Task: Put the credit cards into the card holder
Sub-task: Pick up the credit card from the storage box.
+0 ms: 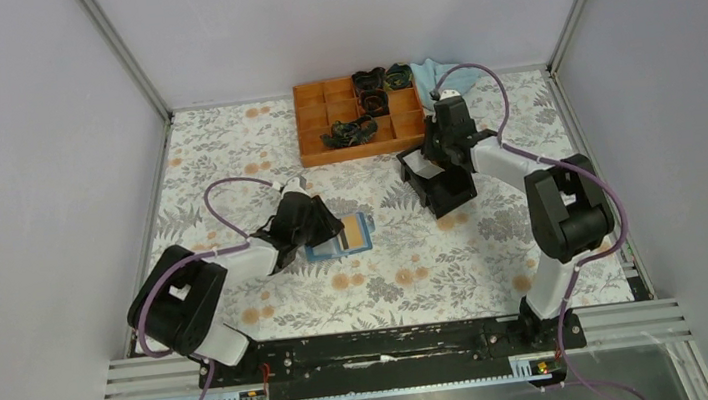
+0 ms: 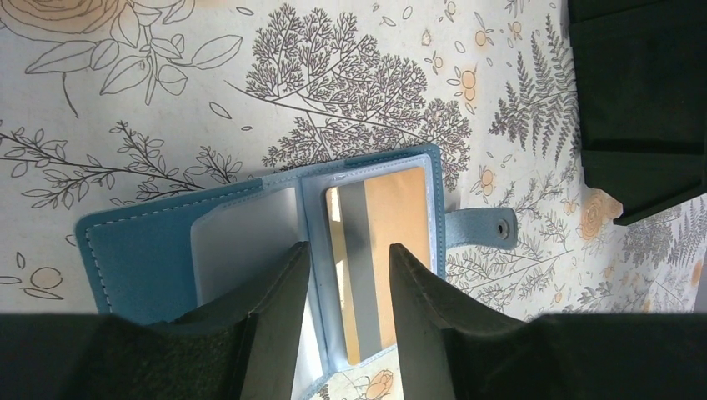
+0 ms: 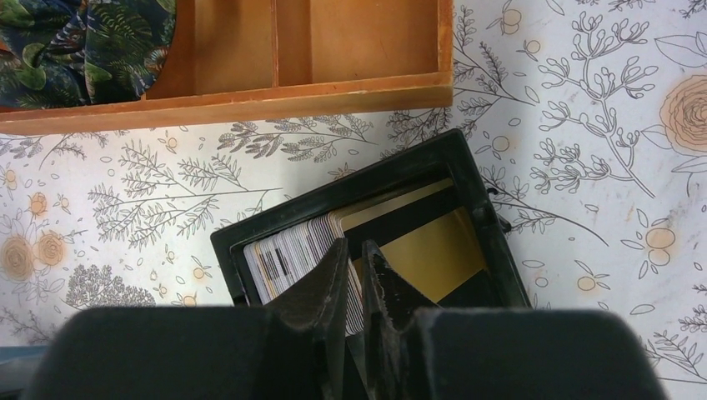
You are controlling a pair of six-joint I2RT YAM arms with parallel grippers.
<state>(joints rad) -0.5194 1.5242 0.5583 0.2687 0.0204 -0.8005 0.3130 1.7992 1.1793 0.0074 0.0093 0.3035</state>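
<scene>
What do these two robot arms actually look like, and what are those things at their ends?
The left arm and right arm are alike: white links between chunky black joint housings, with a purple cable looping along each. The left gripper and right gripper are black, each with two matte, wedge-shaped fingers tapering to the tips. I see no markings.

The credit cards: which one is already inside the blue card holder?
The tan-orange card with a grey stripe, in the open card holder; the other cards lie in the black box.
</scene>
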